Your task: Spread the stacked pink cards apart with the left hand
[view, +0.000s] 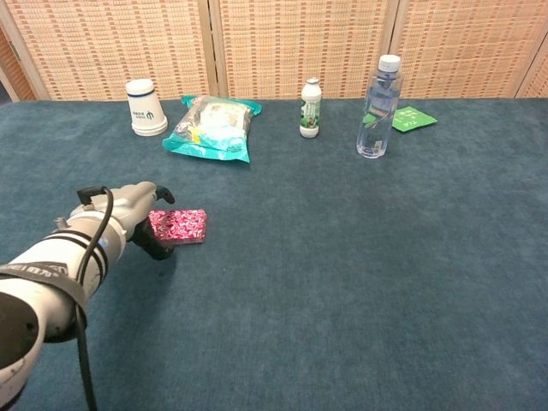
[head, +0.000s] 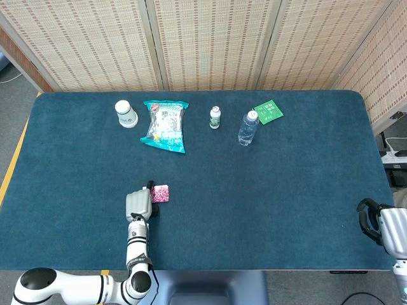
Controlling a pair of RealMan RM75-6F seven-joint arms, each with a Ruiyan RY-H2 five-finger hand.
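Observation:
The stack of pink patterned cards (head: 161,193) (view: 181,225) lies flat on the blue table, left of centre near the front. My left hand (head: 138,204) (view: 135,218) reaches in from the front left and covers the stack's left end. Its dark fingers curl down at the far side and its thumb lies at the near side, touching the stack's left edge. The cards are still one squared pile. My right hand (head: 381,226) rests at the table's front right corner, far from the cards, and is partly cut off by the frame edge.
Along the back stand a white cup (head: 125,113) (view: 145,108), a teal snack bag (head: 165,124) (view: 212,127), a small white bottle (head: 215,117) (view: 310,108), a clear water bottle (head: 248,128) (view: 378,108) and a green packet (head: 268,112) (view: 411,118). Bare blue cloth (head: 267,197) lies right of the cards.

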